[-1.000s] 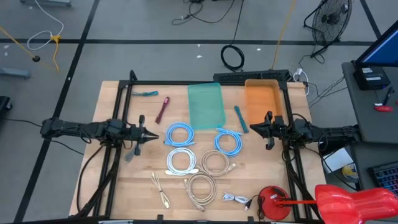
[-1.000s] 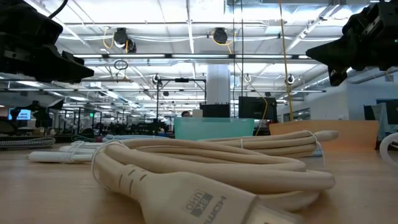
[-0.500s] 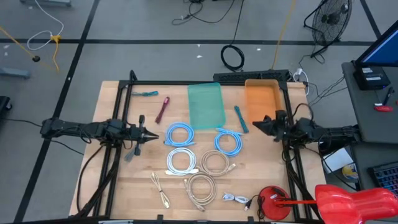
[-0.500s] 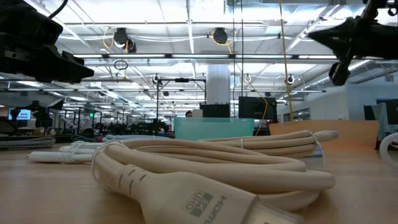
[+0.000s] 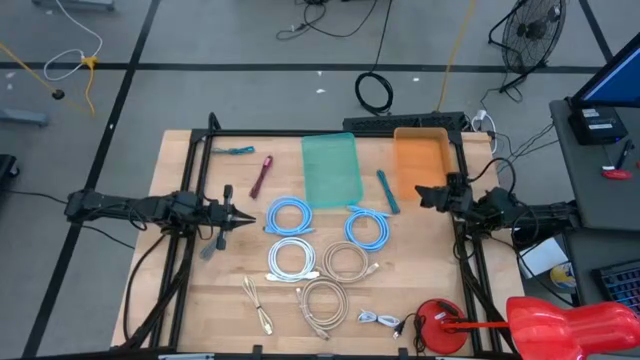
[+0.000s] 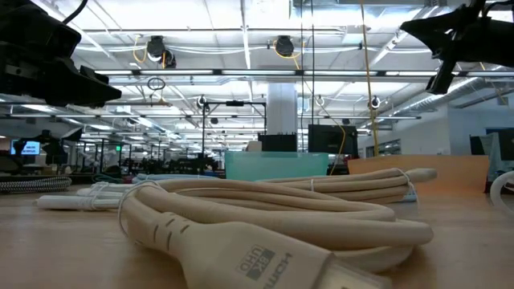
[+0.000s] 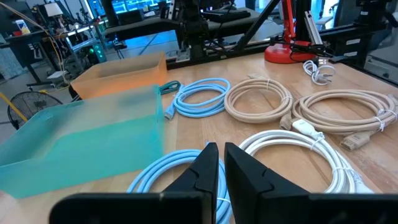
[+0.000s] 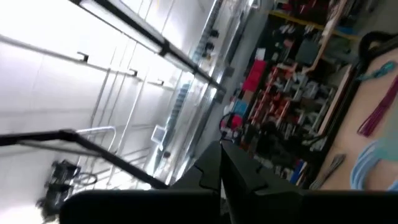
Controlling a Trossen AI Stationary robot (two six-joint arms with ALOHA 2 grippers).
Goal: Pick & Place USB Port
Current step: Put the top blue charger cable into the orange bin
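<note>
Several coiled cables lie flat on the wooden table (image 5: 200, 300): two blue (image 5: 290, 215) (image 5: 367, 228), one white (image 5: 291, 258), two beige (image 5: 346, 262) (image 5: 322, 300), plus a small white one (image 5: 380, 320) and a small beige one (image 5: 258, 305). Which of them bears the USB port I cannot tell. My left gripper (image 5: 245, 214) (image 7: 217, 163) hovers shut at the table's left, pointing at the nearer blue coil (image 7: 168, 174). My right gripper (image 5: 422, 195) (image 8: 221, 152) is shut at the table's right, raised, tipped upward and rolled, beside the orange bin (image 5: 421, 160).
A teal bin (image 5: 331, 168) and the orange bin stand at the back centre. A red bundled cable and two teal ones (image 5: 238, 151) (image 5: 387, 190) lie near them. A red lamp base (image 5: 440, 325) sits at the near right corner. A black frame (image 5: 190, 170) borders the table.
My right gripper has risen a little, tipped its fingers upward, rolled about its own axis and drawn slightly toward the table's right edge, staying shut. The cables have not moved.
</note>
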